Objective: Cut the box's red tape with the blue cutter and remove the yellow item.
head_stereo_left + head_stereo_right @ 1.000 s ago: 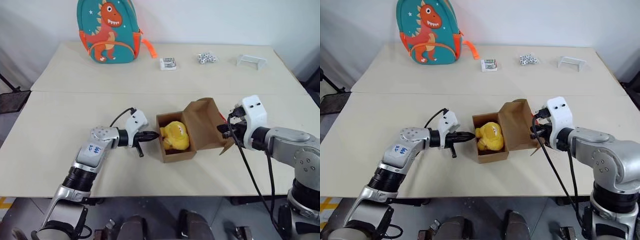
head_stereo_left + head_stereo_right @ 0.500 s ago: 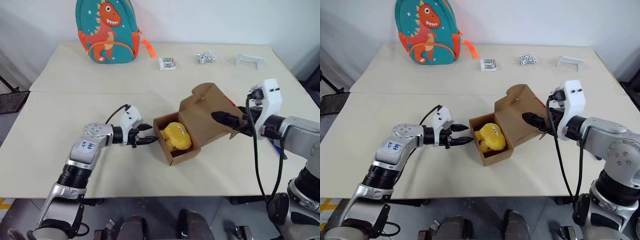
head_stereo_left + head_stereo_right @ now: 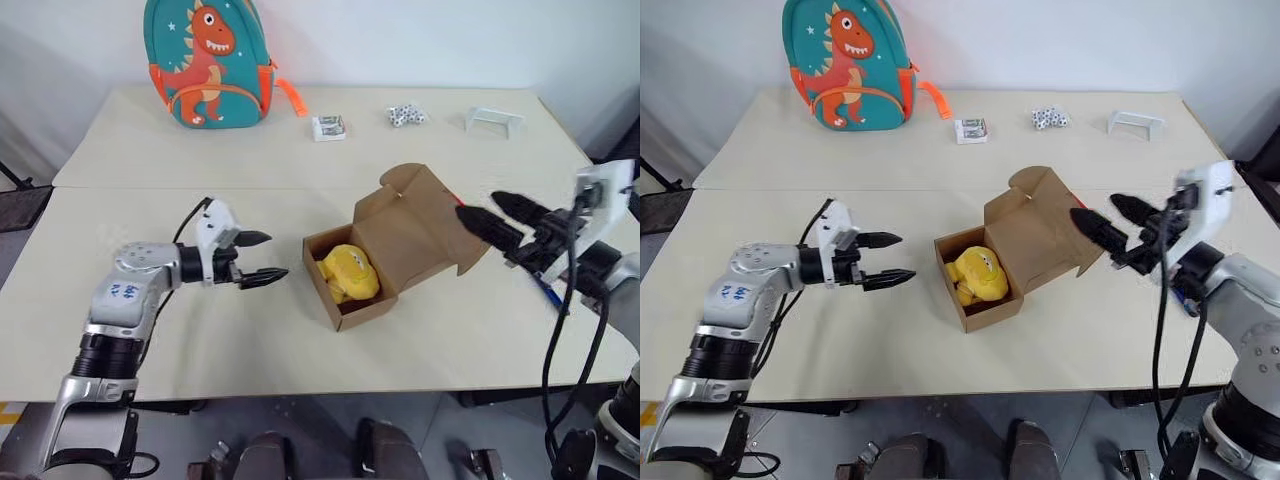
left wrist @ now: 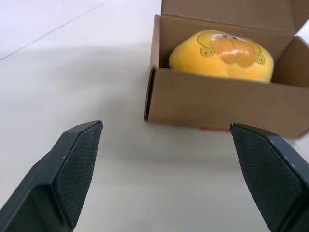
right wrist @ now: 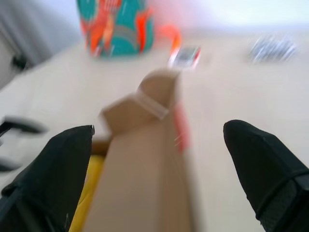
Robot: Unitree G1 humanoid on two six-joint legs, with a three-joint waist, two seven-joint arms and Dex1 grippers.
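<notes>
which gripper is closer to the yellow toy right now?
Left. The left gripper is open beside the box, just off the wall next to the yellow toy. The right gripper is open beyond the raised lid, farther off.

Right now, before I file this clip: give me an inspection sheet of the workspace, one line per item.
Surface: pale table, seam across the middle.
Job's things: box lid open, yellow item inside; red tape edge behind the lid; blue cutter partly hidden under the right arm.
Clutter: dinosaur backpack, small packet, dice, white bracket at the far edge.
Grippers: left gripper and right gripper both open, empty, flanking the box.
Cables: black leads on both arms.
Surroundings: white wall.
</notes>
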